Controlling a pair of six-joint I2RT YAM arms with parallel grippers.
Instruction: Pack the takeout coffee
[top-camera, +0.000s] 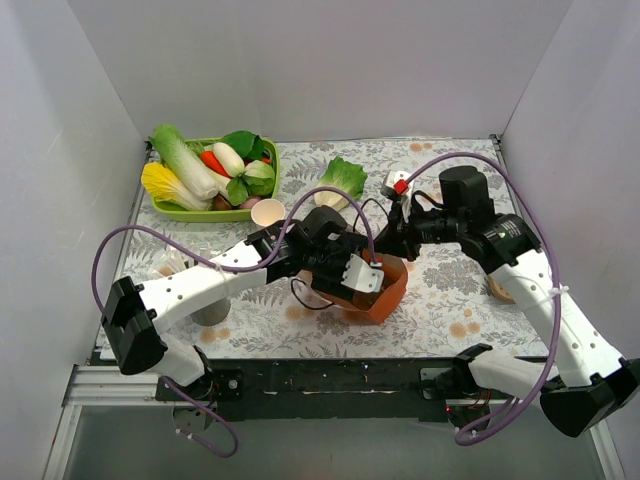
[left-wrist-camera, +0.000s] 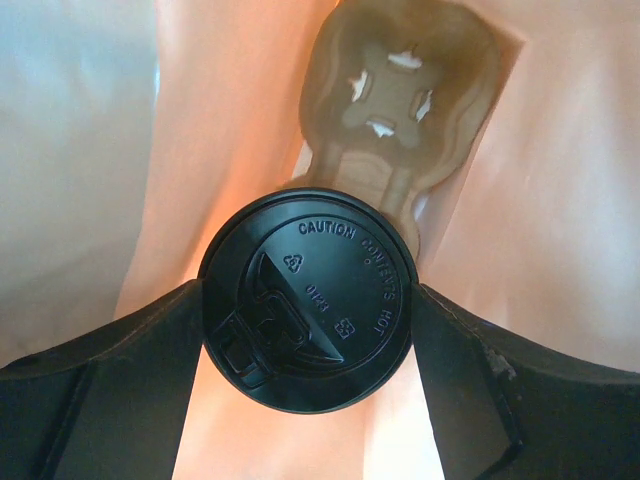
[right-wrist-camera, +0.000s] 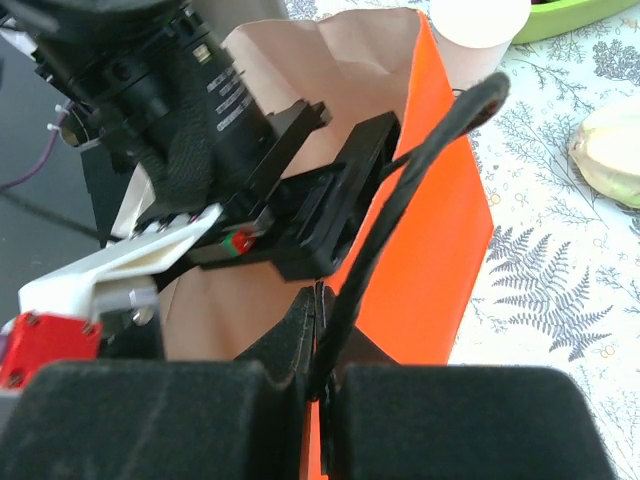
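Here, one takeout coffee (left-wrist-camera: 305, 300) is inside one orange bag (right-wrist-camera: 420, 220).

- Inside the orange paper bag (top-camera: 385, 295), the left gripper (top-camera: 360, 272) and the takeout coffee (left-wrist-camera: 308, 300) clasped between its fingers fill the mouth; paper walls crowd both sides.
- The right gripper (right-wrist-camera: 318, 345), pinched on the bag's rim, and a black cable (right-wrist-camera: 420, 190) bar that edge.
- A bare-rimmed cup (top-camera: 267, 212) and a lettuce (top-camera: 343, 178) stand behind the bag.
- Bare table (top-camera: 450, 300) lies open right of the bag.
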